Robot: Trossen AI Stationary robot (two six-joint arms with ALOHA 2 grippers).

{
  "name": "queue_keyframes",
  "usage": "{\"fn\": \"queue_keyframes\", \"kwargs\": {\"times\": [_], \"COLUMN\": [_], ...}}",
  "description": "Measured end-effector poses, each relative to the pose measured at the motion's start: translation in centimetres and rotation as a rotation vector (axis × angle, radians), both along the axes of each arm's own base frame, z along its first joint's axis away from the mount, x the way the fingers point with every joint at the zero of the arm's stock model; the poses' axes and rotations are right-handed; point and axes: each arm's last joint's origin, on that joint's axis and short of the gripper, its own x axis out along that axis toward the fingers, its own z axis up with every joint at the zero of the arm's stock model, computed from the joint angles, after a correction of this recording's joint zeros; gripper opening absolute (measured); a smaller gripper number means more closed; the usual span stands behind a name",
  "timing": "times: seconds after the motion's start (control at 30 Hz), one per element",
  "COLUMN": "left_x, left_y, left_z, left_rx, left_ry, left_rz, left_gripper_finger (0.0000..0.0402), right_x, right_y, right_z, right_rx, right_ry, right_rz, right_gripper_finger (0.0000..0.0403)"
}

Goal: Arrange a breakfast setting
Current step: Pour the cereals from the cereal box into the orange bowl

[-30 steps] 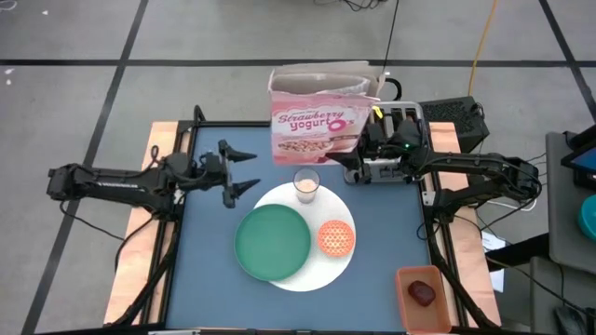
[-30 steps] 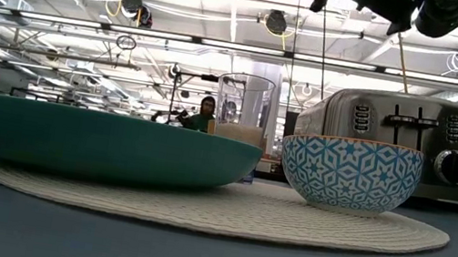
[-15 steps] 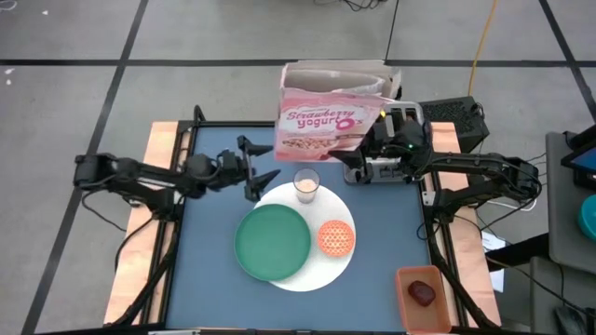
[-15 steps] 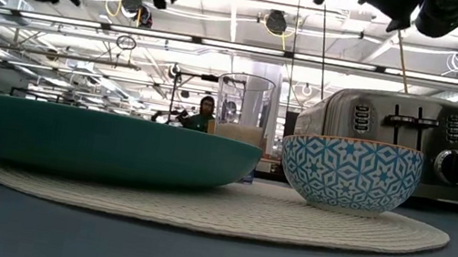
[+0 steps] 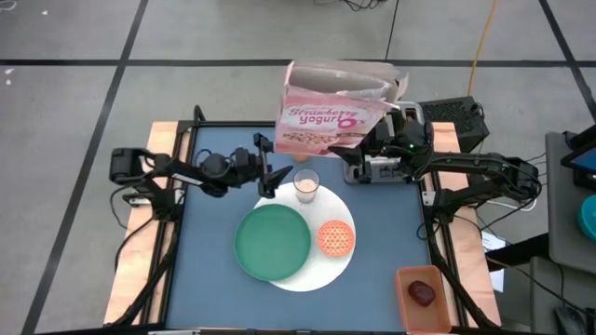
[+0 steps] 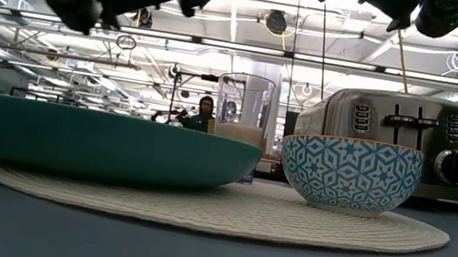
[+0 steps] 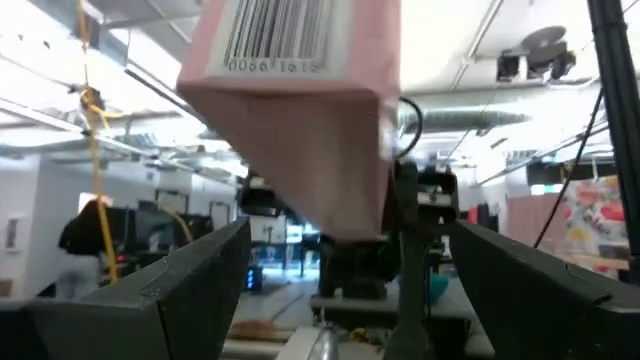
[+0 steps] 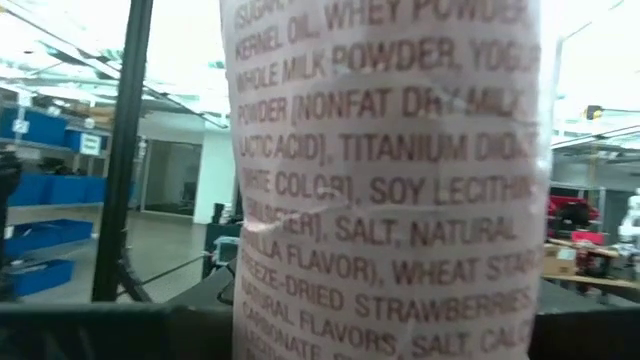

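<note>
Pink cereal bag (image 5: 333,112) is held up in the air over the far edge of the table, tilted, its open top toward the far side. Right gripper (image 5: 374,136) is clamped on the bag's side; in the right wrist view the bag's ingredient panel (image 8: 385,180) fills the frame between the fingers. The bag's lower edge hangs above the glass of milk (image 5: 306,184), not touching it.

The glass stands on the far rim of the large white round placemat (image 5: 307,275). On the same placemat: green plate (image 5: 271,241) on the left part, small orange bowl (image 5: 336,237) on the right part, near each other and not touching. In the low view the bowl (image 6: 349,172) shows a blue star pattern outside.

Left gripper (image 5: 270,164) hovers just left of the glass, above the table (image 5: 200,279), fingers spread wide and holding nothing. In the left wrist view the bag's barcode end (image 7: 295,105) sits beyond its open fingers.

Silver toaster (image 5: 386,167) stands at the far right of the table, partly hidden under the right arm. A tray (image 5: 428,300) with a dark red item sits on the near right corner.
</note>
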Motion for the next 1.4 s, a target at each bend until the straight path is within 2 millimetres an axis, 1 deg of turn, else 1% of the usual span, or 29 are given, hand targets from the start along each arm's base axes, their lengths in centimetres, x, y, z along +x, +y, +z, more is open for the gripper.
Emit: {"fn": "queue_keyframes", "kwargs": {"times": [0.07, 0.2, 0.37, 0.87, 1.13, 1.4], "left_x": [0.8, 2.0, 2.7, 3.3, 3.4, 3.4], "left_y": [0.5, 1.6, 1.7, 2.0, 2.8, 2.8], "left_z": [0.5, 0.5, 1.5, 3.6, 3.5, 3.4], "left_rx": [0.001, -0.014, 0.043, 0.072, -0.002, 0.005], "left_ry": [-0.021, -0.021, -0.051, -0.123, -0.101, -0.098], "left_rz": [0.003, -0.027, -0.093, -0.087, -0.11, -0.112], "left_gripper_finger": [0.0347, 0.0347, 0.0347, 0.0347, 0.0347, 0.0347], "right_x": [0.0, 0.1, 0.1, 0.2, 0.2, 0.2], "right_y": [0.0, 0.0, 0.0, -0.1, -0.1, -0.1], "right_z": [0.0, -0.1, -0.2, -0.4, -0.5, -0.6], "right_rx": [0.005, 0.011, 0.012, 0.013, 0.017, 0.009], "right_ry": [0.004, 0.016, 0.019, 0.042, 0.049, 0.061], "right_rz": [0.004, 0.006, 0.007, 0.0, -0.003, -0.01], "right_gripper_finger": [0.0194, 0.0193, 0.0194, 0.0194, 0.0194, 0.0194]}}
